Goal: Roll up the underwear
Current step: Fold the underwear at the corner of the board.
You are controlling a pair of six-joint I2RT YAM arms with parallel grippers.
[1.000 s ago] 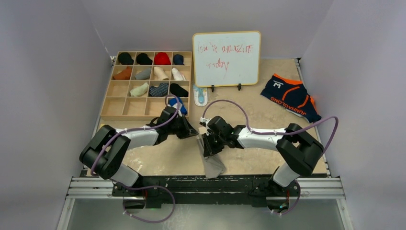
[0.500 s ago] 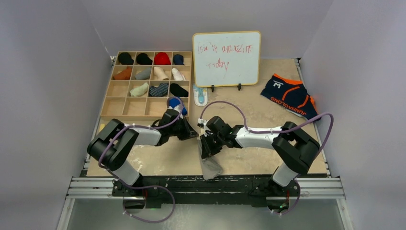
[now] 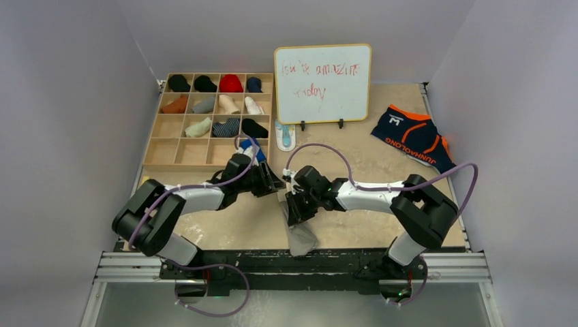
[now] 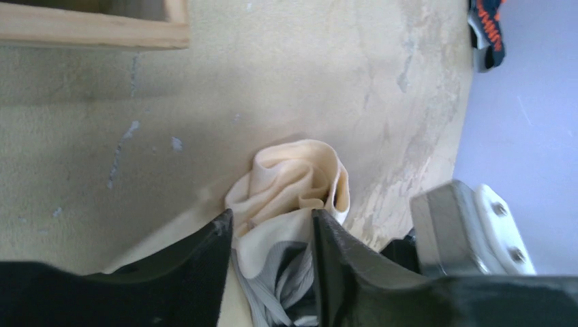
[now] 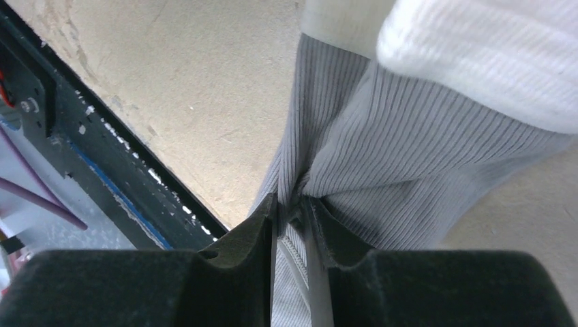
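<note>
- a beige table (image 3: 368, 170) between pale walls, both arms reaching in over its near half.
- the grey briefs (image 3: 302, 235) are bunched at the middle, close to the near edge, with a cream lining showing at one end.
- the right gripper (image 5: 293, 208) is pinched tight on the ribbed grey cloth.
- the left gripper (image 4: 272, 221) has its jaws parted, with the bunched cloth between them.
- the navy briefs (image 3: 412, 136) lie well apart at the far right.
- a wooden tray (image 3: 170, 151) and a whiteboard (image 3: 322, 82) sit at the back.

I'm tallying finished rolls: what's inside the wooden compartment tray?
The wooden compartment tray holds eleven small fabric bundles across its three far rows. In the near row, a blue bundle shows partly; the left arm covers the rest.
</note>
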